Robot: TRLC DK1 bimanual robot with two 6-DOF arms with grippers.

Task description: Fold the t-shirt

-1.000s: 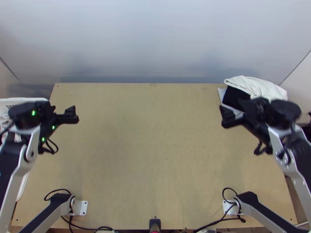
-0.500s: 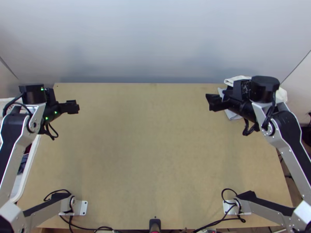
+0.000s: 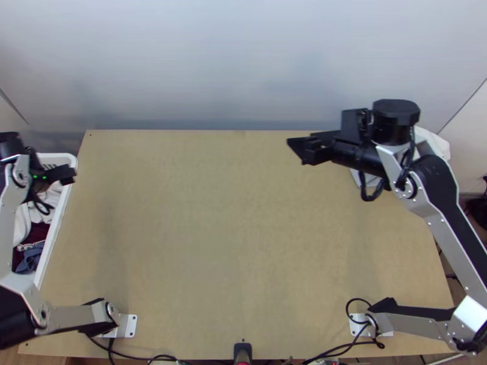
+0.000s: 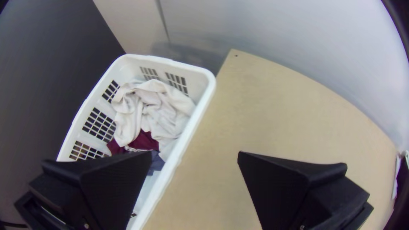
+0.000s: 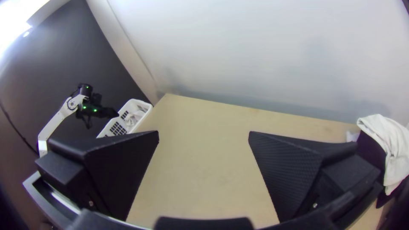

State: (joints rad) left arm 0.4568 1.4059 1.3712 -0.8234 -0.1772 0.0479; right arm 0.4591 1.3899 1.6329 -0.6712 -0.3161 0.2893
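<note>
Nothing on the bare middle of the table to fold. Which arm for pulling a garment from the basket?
Left, I'd say: its gripper is open beside the basket, white cloth lying inside. The right gripper, also open, is across the table.

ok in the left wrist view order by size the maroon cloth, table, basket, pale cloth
1. Table
2. Basket
3. Pale cloth, bunched in the basket
4. Maroon cloth, partly covered

soft shadows, glare, perhaps slight blur
</note>
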